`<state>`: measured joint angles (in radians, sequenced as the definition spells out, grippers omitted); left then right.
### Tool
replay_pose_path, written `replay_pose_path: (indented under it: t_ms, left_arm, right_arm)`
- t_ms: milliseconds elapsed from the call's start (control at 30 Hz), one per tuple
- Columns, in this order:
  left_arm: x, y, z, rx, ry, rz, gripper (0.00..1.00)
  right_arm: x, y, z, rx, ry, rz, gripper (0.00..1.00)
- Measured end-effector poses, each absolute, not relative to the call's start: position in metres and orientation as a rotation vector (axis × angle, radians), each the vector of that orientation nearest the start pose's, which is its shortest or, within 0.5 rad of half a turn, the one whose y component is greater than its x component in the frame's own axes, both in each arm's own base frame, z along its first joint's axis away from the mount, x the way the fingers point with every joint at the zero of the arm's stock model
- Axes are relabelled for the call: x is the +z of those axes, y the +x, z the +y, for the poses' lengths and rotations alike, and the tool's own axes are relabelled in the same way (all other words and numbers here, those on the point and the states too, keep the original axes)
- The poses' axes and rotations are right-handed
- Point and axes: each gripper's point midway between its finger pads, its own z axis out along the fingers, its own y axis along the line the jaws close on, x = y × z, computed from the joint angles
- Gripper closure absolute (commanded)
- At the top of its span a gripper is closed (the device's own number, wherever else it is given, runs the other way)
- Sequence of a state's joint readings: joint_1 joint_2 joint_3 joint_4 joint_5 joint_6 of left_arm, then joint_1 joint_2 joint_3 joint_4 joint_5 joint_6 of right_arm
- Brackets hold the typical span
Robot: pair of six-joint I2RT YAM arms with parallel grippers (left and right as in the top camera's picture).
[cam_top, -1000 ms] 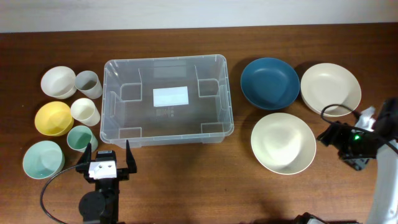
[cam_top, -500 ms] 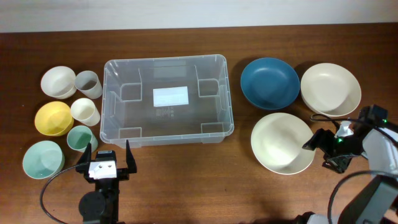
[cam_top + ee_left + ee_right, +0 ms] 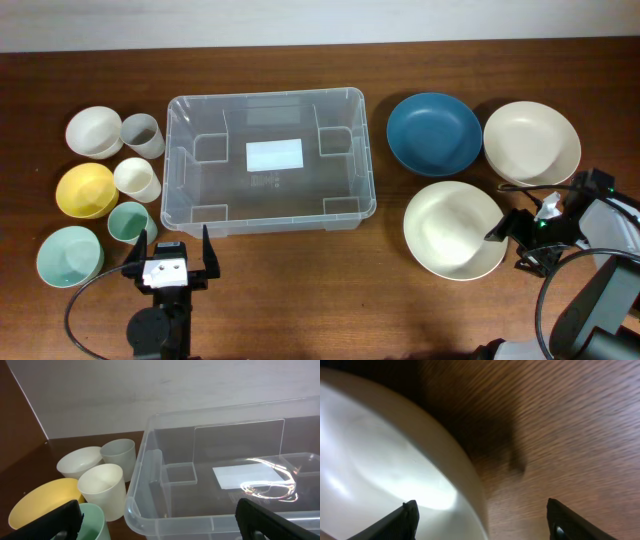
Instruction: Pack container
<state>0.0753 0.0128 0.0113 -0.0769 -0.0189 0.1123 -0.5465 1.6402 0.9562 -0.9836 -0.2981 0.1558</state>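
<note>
While the right pincer (image 3: 483,516) gapes astride the blurred cream bowl (image 3: 380,460) rim, left pincer (image 3: 171,252) wide, container (image 3: 240,445) partly cropped.

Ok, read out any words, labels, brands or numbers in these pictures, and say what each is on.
No readable text anywhere.
White label on the base of the container: looks blank.
Small dark marks just below that label: too small to read.
</note>
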Motion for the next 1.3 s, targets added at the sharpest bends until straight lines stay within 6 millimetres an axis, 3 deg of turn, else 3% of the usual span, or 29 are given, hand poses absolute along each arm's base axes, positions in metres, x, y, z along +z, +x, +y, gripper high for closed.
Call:
replay_pose_path:
  t_ms: [367,767,1133,1200,1300]
  left_arm:
    - [0.157,0.245,0.022,0.159,0.016,1.652,0.0]
    - [0.157,0.245,0.022,0.159,0.016,1.651,0.0]
    - [0.157,0.245,0.022,0.159,0.016,1.651,0.0]
    - [0.157,0.245,0.022,0.159,0.016,1.651,0.0]
    - [0.157,0.245,0.022,0.159,0.016,1.651,0.0]
  right_arm:
    - [0.028,0.246,-0.097,0.393,1.091,2.892,0.23]
    - [0.026,0.269,-0.074,0.281,0.87,2.941,0.18]
    - [0.009,0.263,-0.08,0.217,0.913,2.989,0.18]
    - [0.006,0.263,-0.08,0.218,0.917,2.997,0.22]
    - [0.004,0.263,-0.081,0.214,0.924,2.999,0.46]
